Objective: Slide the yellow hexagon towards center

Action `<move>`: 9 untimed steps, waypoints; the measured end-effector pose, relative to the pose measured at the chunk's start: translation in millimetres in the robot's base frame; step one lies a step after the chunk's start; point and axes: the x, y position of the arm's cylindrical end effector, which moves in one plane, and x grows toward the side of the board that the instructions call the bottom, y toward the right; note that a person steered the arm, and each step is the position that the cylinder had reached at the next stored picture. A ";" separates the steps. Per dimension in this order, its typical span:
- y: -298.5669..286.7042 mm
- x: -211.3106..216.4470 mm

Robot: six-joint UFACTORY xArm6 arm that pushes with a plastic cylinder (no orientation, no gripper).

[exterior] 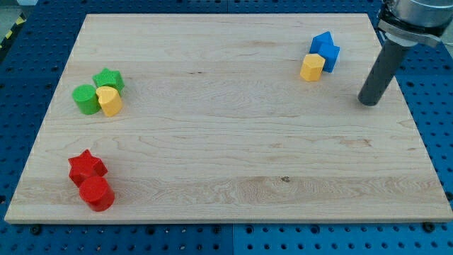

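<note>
Yellow hexagon (312,67), faceted, touching blue block (325,49)

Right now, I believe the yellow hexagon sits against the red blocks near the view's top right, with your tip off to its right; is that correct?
Not quite: the yellow hexagon sits against the blue blocks, not red ones. The red blocks lie at the view's bottom left. The rest holds: the camera view shows it near the top right, with my tip off to its right, not touching it.

A pale wooden board (226,170) lies on a blue perforated table (28,64)
</note>
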 end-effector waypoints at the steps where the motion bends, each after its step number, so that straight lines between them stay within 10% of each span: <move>1: -5.3 -29.3; 9: -49.9 -63.5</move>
